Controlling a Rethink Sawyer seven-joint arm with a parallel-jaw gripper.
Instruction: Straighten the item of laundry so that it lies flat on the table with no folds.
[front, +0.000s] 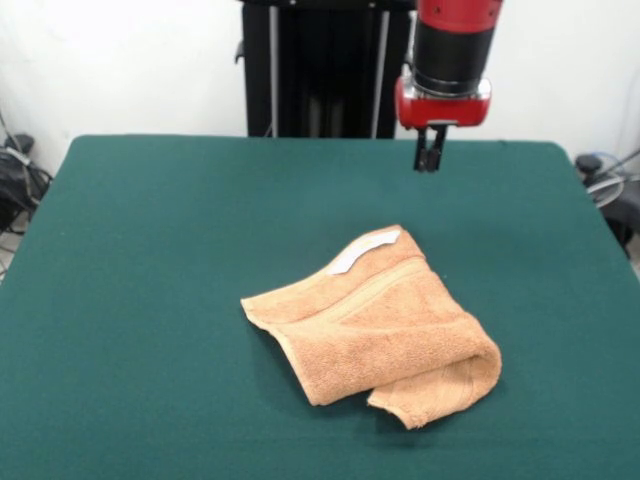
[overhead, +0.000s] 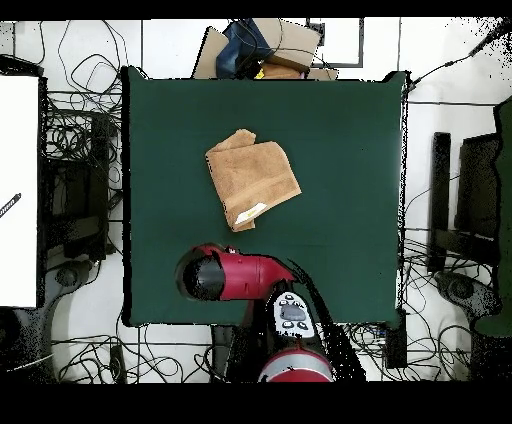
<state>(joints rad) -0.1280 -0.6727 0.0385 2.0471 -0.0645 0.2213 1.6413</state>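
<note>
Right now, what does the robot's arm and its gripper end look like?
The arm is glossy red with a black cylindrical wrist section, ending in a red collar with a pale band. Below it hangs a small dark gripper with slim black jaws. In the overhead view the arm shows as red with a black round end and a grey button panel near the base.

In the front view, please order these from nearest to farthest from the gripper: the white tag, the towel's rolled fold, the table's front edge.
From the gripper:
1. White tag, on the towel's far edge.
2. Rolled fold, at the towel's right end in the picture.
3. Table's front edge, at the picture's bottom.
</note>
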